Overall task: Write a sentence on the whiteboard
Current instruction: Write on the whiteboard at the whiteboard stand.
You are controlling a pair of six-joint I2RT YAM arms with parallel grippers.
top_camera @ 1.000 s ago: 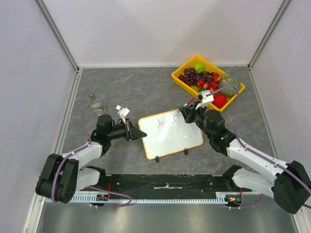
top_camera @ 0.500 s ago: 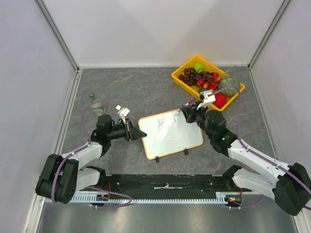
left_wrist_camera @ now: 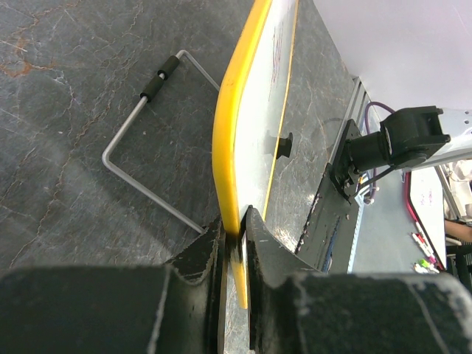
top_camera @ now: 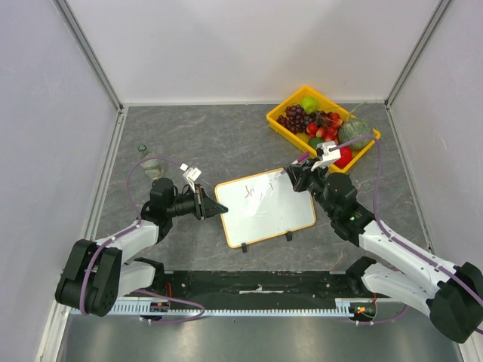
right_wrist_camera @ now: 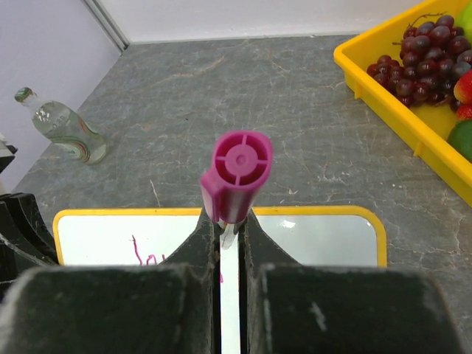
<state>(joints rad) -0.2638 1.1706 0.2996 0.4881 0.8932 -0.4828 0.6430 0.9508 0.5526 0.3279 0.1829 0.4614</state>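
Observation:
The whiteboard (top_camera: 275, 215) lies in the middle of the table; it is glossy white with a yellow-tan frame and two small black feet at its near edge. Pinkish-red marker strokes, the start of the sentence (top_camera: 255, 191), sit in its upper left part. My left gripper (top_camera: 219, 209) is shut on the board's left edge; the left wrist view shows the whiteboard (left_wrist_camera: 230, 140) pinched between the jaws of the left gripper (left_wrist_camera: 240, 230). My right gripper (top_camera: 296, 175) hovers over the board's far right corner, shut on a magenta marker (right_wrist_camera: 237, 173). The marker's tip is hidden.
A yellow tray (top_camera: 274, 122) of grapes and other fruit stands at the back right. A small clear bottle (top_camera: 151, 161) lies at the left, behind the left arm. The board's bent wire stand (left_wrist_camera: 144, 103) rests on the table beneath it.
My right gripper with the marker has shifted slightly right and away along the board's far edge. The left gripper and the board have stayed put.

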